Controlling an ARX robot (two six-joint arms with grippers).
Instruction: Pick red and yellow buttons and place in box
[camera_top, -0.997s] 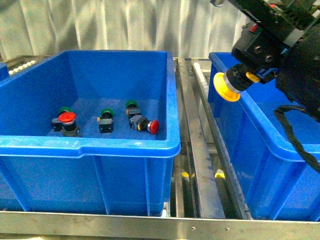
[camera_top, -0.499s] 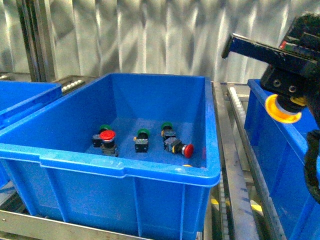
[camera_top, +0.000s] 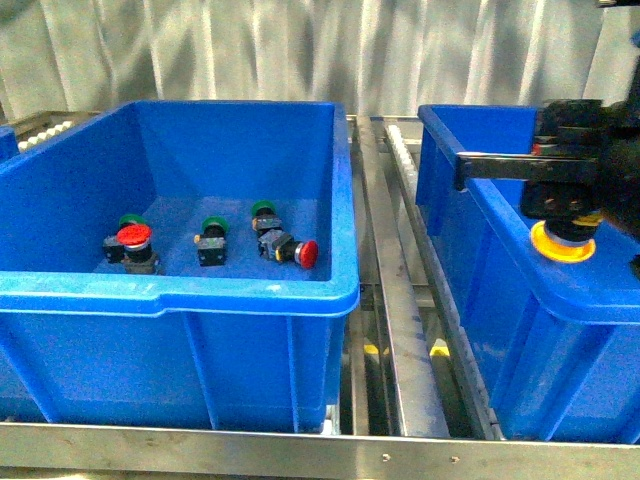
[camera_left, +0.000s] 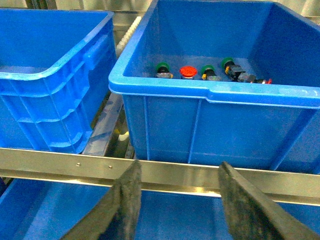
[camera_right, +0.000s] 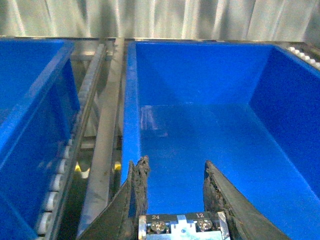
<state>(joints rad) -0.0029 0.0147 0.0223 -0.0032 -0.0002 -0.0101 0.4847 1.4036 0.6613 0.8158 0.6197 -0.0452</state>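
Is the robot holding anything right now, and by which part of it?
The yellow button, by the right tool; the left tool stands open with an empty gap. The yellow disc under the right arm is that button.

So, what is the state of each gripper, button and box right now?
Left gripper: open, empty.
Right gripper: closed on the yellow button.
Left red button: upright, cap up.
Right red button: lying on its side.
Middle box: holds both red buttons.
Right box: no buttons visible inside.
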